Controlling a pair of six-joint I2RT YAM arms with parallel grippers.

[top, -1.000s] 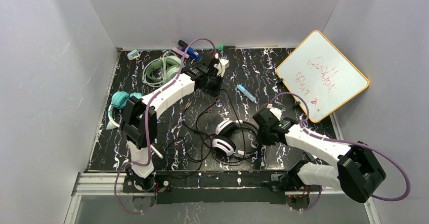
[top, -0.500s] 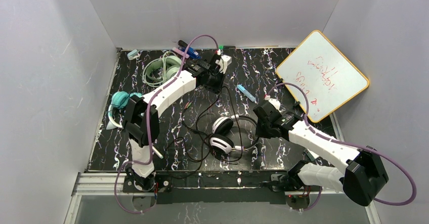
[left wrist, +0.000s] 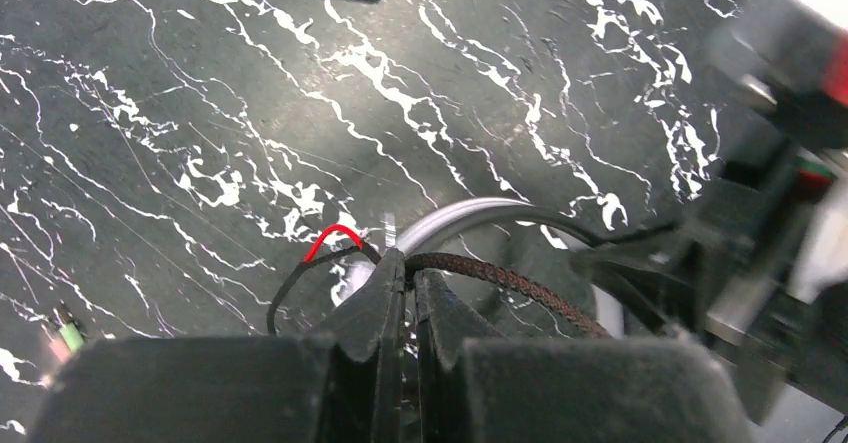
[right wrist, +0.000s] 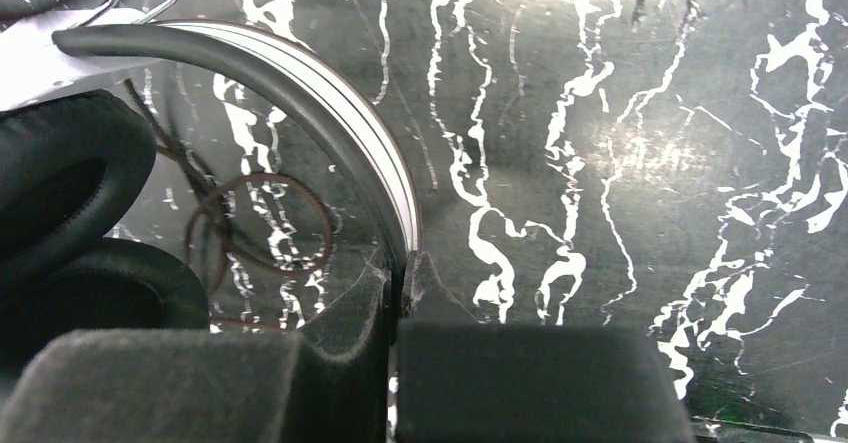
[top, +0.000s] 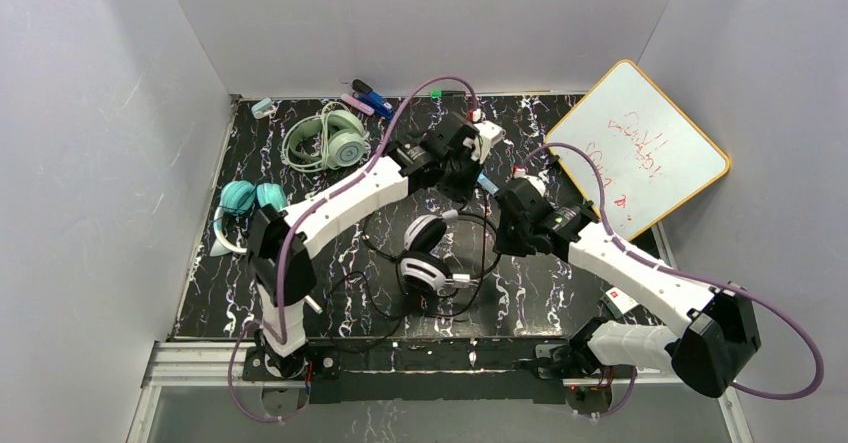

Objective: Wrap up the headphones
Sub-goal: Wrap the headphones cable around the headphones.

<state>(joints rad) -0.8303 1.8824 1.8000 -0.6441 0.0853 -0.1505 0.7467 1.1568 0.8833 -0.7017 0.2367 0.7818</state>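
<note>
Right pincer (right wrist: 398,273) clenched on headband (right wrist: 300,83) of black-and-white headset (top: 425,258), holding it above bench (top: 560,298) left of the whiteboard (top: 640,148). Left pincer (left wrist: 405,268) clamped on cable (left wrist: 500,278) (apparently taut), judged ready for winding.

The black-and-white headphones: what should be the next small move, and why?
Probably the left gripper should carry the cable it pinches around the headband, because the right gripper holds that band steady and loose cable loops lie on the table.
</note>
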